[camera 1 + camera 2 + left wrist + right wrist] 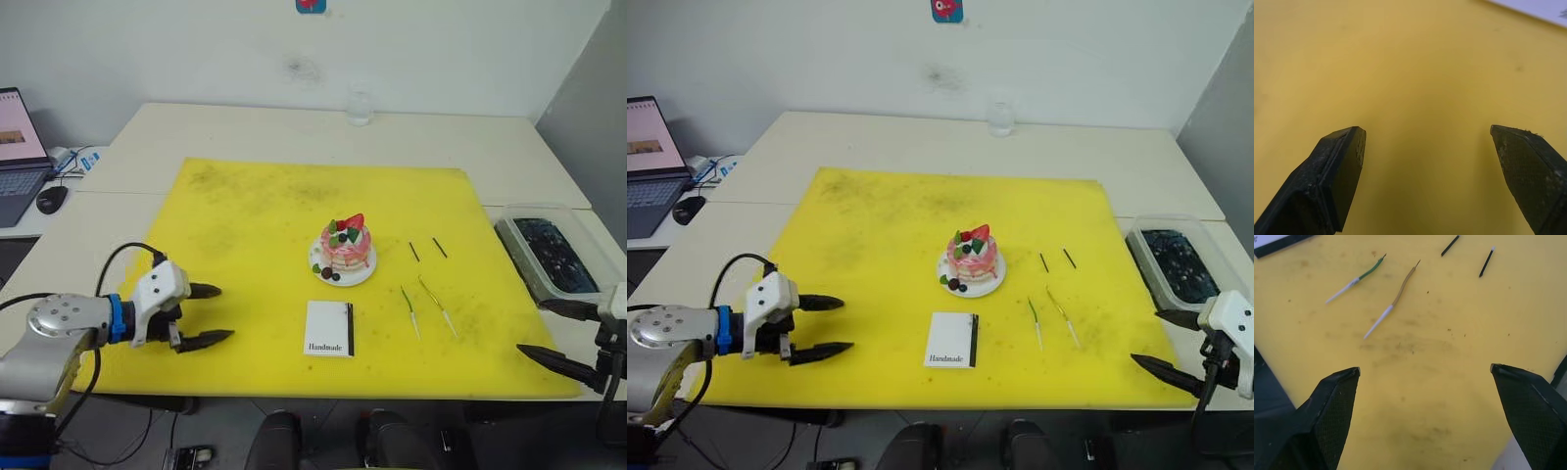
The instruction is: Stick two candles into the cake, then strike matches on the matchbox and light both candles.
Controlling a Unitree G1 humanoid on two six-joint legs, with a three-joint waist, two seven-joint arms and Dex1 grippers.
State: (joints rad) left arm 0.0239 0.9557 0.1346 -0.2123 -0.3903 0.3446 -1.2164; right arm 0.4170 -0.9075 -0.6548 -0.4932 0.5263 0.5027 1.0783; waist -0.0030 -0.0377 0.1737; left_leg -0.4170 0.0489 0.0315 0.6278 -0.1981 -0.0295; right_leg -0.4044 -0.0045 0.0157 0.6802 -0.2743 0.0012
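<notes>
White walls back a pale table (pixel 294 127) on which a large yellow mat (pixel 245 215) is spread, and everything I need lies on that mat. Near its middle sits the pink cake (pixel 346 249) on its white plate (pixel 323 273), strawberry and dark berries on top. Just nearer than the plate, slightly to the left, the white matchbox (pixel 329 328) lies flat with "Handmade" facing up and its black strip along the right edge. To the right of the cake the two matches (pixel 427 250) lie side by side, apart from each other, and nearer than them the two candles (pixel 427 309) lie loose on the mat, one greenish, one brownish, both with pale ends. My left gripper (pixel 208 315) hovers over the mat's near left part, its black fingers spread wide with nothing between them. My right gripper (pixel 554 333) is at the mat's near right corner, fingers likewise wide apart and empty, with the candles well beyond the tips. Beside it on the right stands a clear tray (pixel 549 255) with dark contents. A laptop (pixel 18 147) and mouse (pixel 51 199) sit far left, a glass (pixel 360 108) at the far edge.
</notes>
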